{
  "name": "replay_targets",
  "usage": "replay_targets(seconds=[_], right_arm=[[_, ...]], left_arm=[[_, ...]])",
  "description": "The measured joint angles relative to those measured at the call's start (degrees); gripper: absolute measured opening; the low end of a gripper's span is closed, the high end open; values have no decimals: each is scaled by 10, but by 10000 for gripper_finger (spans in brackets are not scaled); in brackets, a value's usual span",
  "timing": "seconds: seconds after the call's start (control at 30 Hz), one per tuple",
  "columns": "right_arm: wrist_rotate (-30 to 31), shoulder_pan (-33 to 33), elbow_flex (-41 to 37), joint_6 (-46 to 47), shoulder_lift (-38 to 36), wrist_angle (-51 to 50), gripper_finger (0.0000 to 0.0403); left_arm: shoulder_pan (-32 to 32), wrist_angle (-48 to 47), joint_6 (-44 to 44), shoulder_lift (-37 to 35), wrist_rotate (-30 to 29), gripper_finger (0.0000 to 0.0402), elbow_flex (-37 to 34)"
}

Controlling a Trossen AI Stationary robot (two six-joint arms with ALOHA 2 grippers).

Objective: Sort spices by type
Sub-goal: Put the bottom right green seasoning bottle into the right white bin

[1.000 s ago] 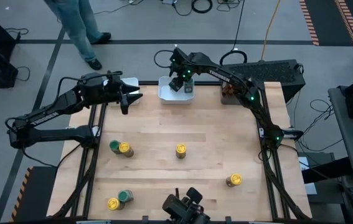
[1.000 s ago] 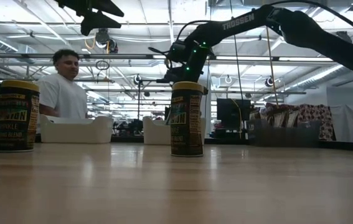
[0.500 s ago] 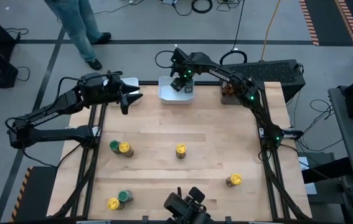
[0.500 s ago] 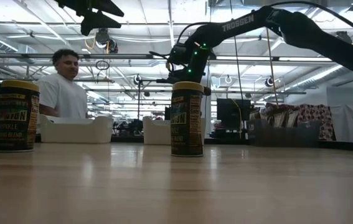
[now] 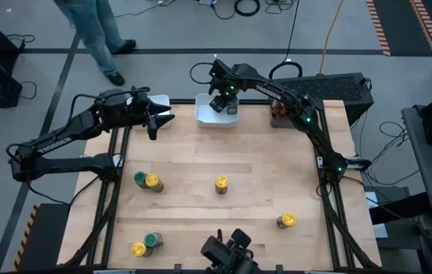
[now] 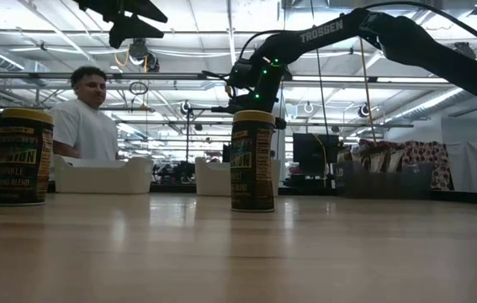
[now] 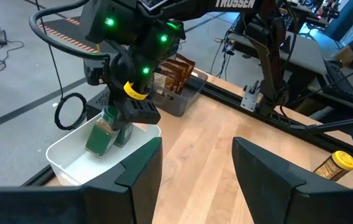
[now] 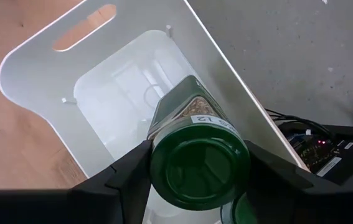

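White tray (image 8: 33, 68) holds green-lidded jar (image 8: 199, 162) between end effector fingers

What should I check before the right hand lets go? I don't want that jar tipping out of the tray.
1. Green-lid jar sits between the right hand's fingers: ok.
2. Jar is inside the middle white tray, with its lid end above the rim: ok.
3. Jar is upright: not ok, it hangs tilted.
4. Jar's base rests on the tray floor: cannot tell.
5. Tray holds the same type: ok, a second green lid shows beside the jar.
6. Left hand is out of the way: ok, it is open and empty, off to the side of this tray.
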Motion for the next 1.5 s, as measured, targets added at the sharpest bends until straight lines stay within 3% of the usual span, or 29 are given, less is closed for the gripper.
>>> replay_targets(seconds=[1.5], right_arm=[[2,-2,0,-21,0,12,215]], left_arm=[[0,0,-1,0,7,199,0]])
